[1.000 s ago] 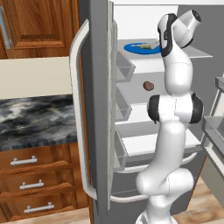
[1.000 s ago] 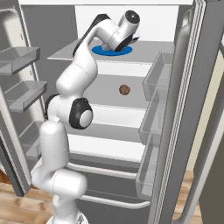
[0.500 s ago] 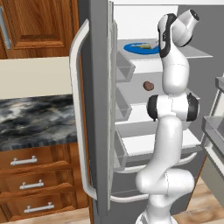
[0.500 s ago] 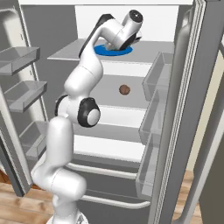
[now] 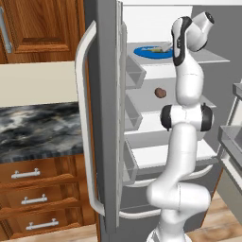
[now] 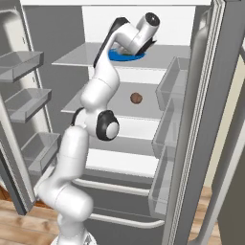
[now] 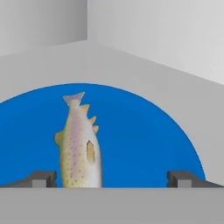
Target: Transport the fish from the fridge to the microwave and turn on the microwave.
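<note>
The fish (image 7: pixel 80 144) is lying on the blue plate (image 7: pixel 140 140), on the fridge's (image 5: pixel 106 118) top shelf (image 6: pixel 81 55). The gripper (image 7: pixel 111 178) is hovering just over it, jaws standing wide apart, holding nothing. A brown lump (image 6: pixel 136 98) is sitting one shelf lower.

Base views flanking fridge (image 5: pixel 108 118); hand view close above plate (image 7: pixel 144 144)

White rounded arm (image 5: pixel 188 85), black joint bands, small dark finger tips (image 7: pixel 41 178)

The fish (image 7: pixel 80 148) lies on the plate (image 7: pixel 144 144) on the fridge's (image 6: pixel 201 143) top shelf (image 6: pixel 177 55), above the round lump (image 6: pixel 136 98).
</note>
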